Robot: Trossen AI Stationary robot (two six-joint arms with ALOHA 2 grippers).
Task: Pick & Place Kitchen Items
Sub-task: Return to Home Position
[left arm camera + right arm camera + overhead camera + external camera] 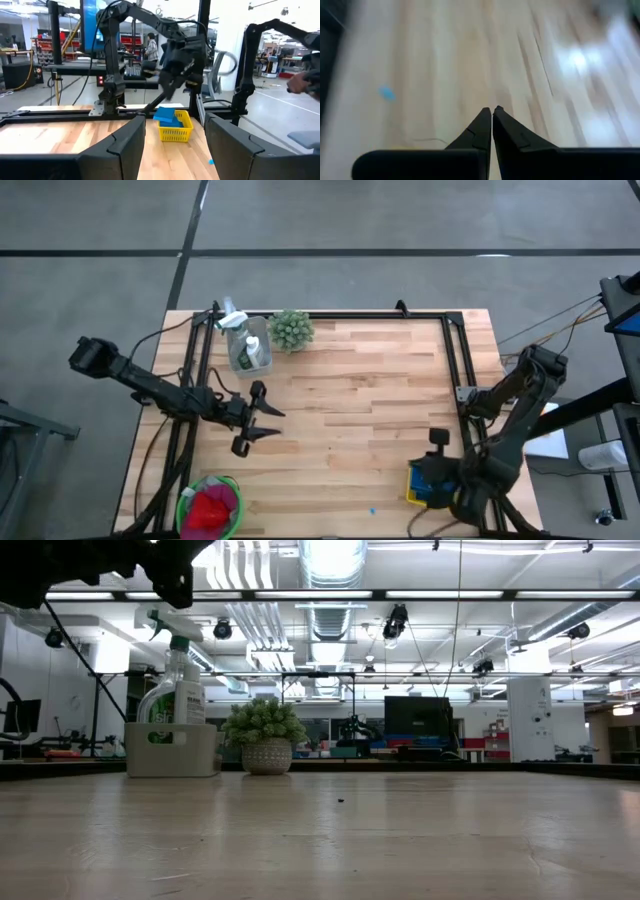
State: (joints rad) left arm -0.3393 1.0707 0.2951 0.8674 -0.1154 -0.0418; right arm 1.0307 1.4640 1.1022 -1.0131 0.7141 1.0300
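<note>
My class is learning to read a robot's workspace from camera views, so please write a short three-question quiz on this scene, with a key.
1. True or false: the yellow bin holds blue sponges.
2. The plant stands beside: A the grey bin; B the yellow bin; C nothing, alone mid-table.
3. Fill in: the right gripper has its fingers ____, the left gripper has them ____.
Key: 1 true; 2 A; 3 shut, open.

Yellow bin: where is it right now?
In the high view, the yellow bin sits near the table's lower-right corner, under the right arm, holding blue sponges.
</note>
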